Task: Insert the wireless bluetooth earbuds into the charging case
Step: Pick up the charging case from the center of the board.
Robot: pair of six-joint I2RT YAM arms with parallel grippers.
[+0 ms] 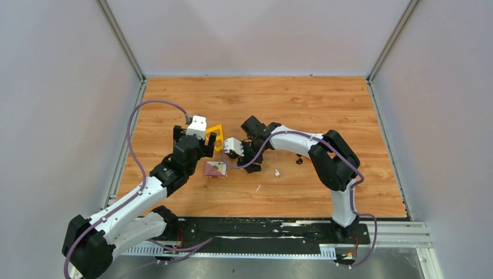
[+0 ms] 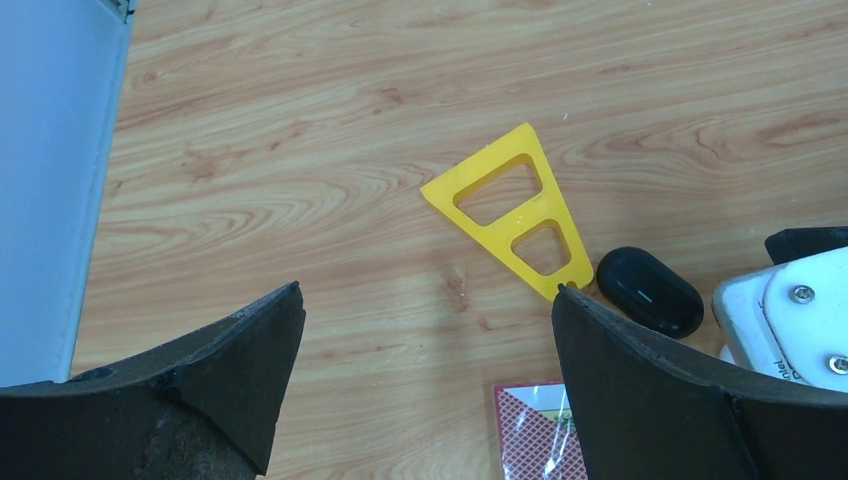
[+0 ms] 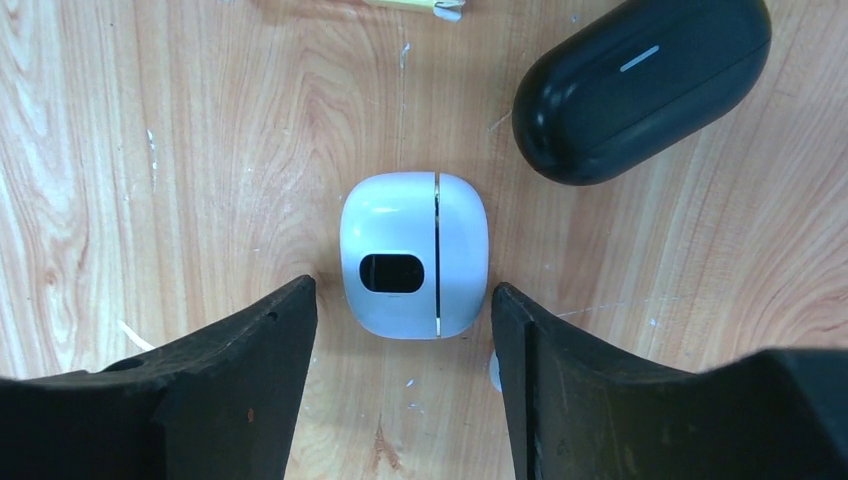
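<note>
I find my right hand (image 3: 402, 292) spread astride the charging case (image 3: 413, 255), a narrow strip of bare tabletop (image 3: 150, 150) either side. A black oval case (image 3: 645, 85) lies near one corner of it, not touching. My left hand (image 2: 428, 300), fingers (image 2: 230, 380) parted, has bare wood between them; a yellow triangular frame (image 2: 510, 210) and red packet (image 2: 535, 440) crowd one finger.

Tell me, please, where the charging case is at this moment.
In the right wrist view, the charging case lies on the table, framed by the open right gripper, with a black oval case beyond it, upper right.
</note>
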